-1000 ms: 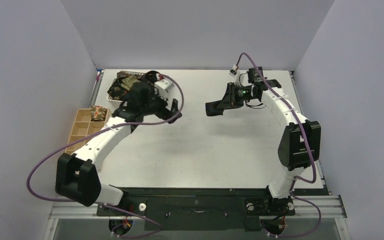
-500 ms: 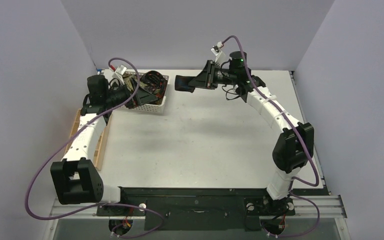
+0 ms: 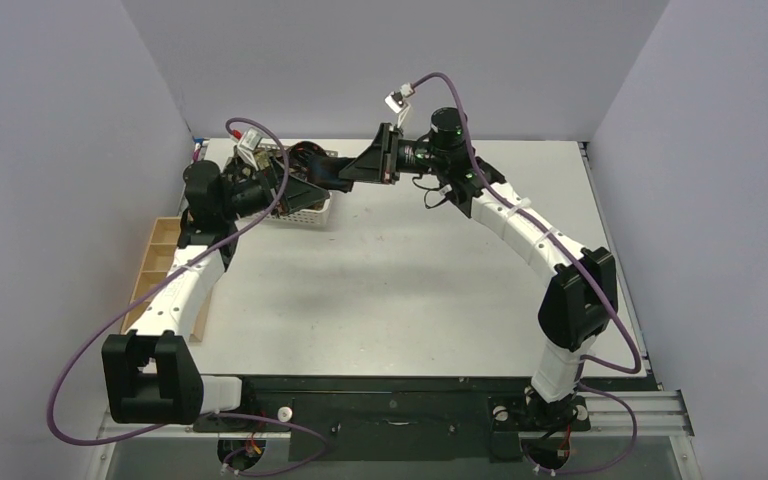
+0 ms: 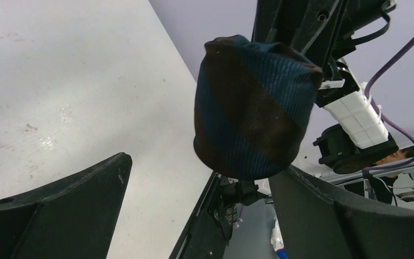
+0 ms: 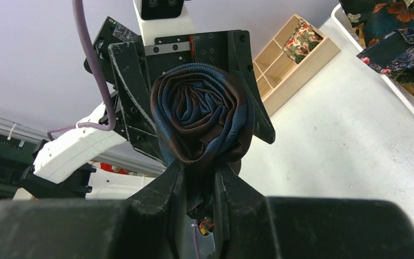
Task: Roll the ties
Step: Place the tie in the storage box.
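A rolled tie (image 5: 202, 116), blue with brown stripes, is pinched at its lower edge by my right gripper (image 5: 198, 178), which is shut on it. In the left wrist view the same roll (image 4: 253, 108) hangs in mid-air between the wide-open fingers (image 4: 59, 210) of my left gripper (image 4: 199, 205), close to the right-hand finger; touch cannot be told. In the top view both grippers meet above the basket's right end: left (image 3: 300, 183), right (image 3: 332, 172). A patterned roll (image 5: 302, 35) sits in the wooden tray (image 5: 280, 59). Loose patterned ties (image 5: 393, 38) lie in the white basket (image 5: 409, 102).
The white lattice basket (image 3: 305, 210) stands at the table's back left, under the two grippers. The wooden compartment tray (image 3: 155, 265) lies along the left edge. Grey walls close in the left, back and right sides.
My right arm swung left across the back of the table with the rolled tie. My left arm rose and turned its open gripper towards the roll, which now sits between its fingers.
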`<state>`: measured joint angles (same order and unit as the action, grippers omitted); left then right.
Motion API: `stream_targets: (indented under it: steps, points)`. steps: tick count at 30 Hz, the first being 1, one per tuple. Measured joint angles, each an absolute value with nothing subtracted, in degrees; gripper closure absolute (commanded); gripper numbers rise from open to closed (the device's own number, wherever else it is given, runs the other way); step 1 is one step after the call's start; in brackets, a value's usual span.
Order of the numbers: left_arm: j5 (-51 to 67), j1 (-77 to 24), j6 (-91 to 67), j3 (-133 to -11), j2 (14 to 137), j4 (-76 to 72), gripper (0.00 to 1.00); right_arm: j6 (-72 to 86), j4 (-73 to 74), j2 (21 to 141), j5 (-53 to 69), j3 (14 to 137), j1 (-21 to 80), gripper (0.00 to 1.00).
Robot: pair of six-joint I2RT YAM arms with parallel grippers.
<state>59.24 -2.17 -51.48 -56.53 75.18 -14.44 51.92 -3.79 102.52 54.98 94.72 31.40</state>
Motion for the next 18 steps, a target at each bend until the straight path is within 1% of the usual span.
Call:
stream_targets:
  steps: [7,10,11,12,13,14,16,17,18]
  points:
    - [61.1,-2.3,-61.3,-54.3,75.1,-27.4,0.04,51.7,-3.7,102.5,55.2,92.8,31.7,1.00]
    - [61.5,-3.0,-63.0,-54.3,75.0,-30.2,0.03,51.5,-3.6,102.5,55.5,92.5,31.9,1.00]
    - [61.5,-3.3,-63.2,-54.4,75.0,-30.3,0.01,51.4,-3.6,102.5,55.6,92.5,32.0,1.00]
    - [61.5,-3.6,-63.3,-54.4,75.0,-30.3,0.02,51.3,-3.6,102.5,55.8,92.5,32.0,1.00]
    - [61.5,-3.9,-63.4,-54.4,75.0,-30.2,0.06,51.2,-3.6,102.5,56.0,92.5,32.1,1.00]
    - [61.5,-4.2,-63.4,-54.4,75.1,-30.1,0.08,51.0,-3.6,102.5,56.1,92.5,32.3,1.00]
    - [61.3,-4.6,-63.4,-54.6,75.2,-29.6,0.15,50.7,-3.6,102.5,56.3,92.5,32.6,1.00]
    - [61.2,-4.8,-63.4,-54.8,75.3,-29.5,0.22,50.6,-3.6,102.5,56.4,92.5,32.7,1.00]
    - [61.1,-4.8,-63.4,-54.8,75.4,-29.4,0.25,50.4,-3.6,102.5,56.5,92.5,32.7,1.00]
